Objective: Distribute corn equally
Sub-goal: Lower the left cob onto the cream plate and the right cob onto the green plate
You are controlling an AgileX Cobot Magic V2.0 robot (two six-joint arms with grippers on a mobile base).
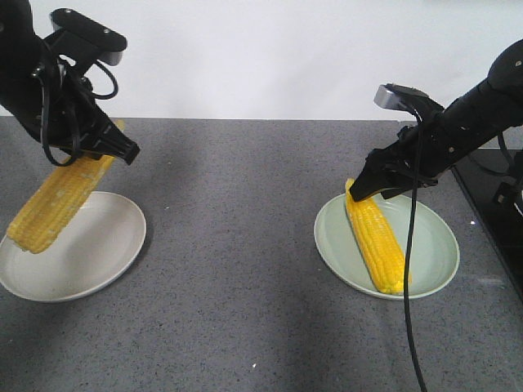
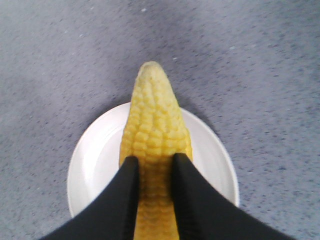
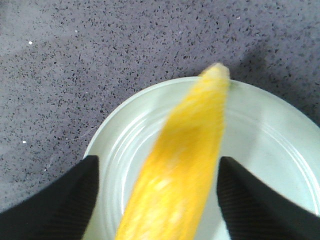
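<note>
One corn cob [image 1: 55, 206] hangs tilted over a white plate [image 1: 122, 245] at the left, with my left gripper [image 1: 117, 149] shut on its upper part. In the left wrist view the two black fingers [image 2: 125, 185] press on both sides of this corn [image 2: 155, 115], and its pointed tip reaches past the white plate [image 2: 95, 165]. A second corn cob [image 1: 380, 237] lies on a pale green plate [image 1: 437, 245] at the right. My right gripper [image 1: 368, 189] stands open over its far end. In the right wrist view there are gaps between the fingers [image 3: 75, 195] and the blurred corn [image 3: 185, 165].
Both plates stand on a dark grey speckled tabletop [image 1: 237, 269] with a white wall behind it. A black cable [image 1: 411, 269] hangs from the right arm across the green plate. A dark edge [image 1: 490, 212] of equipment borders the table at the far right.
</note>
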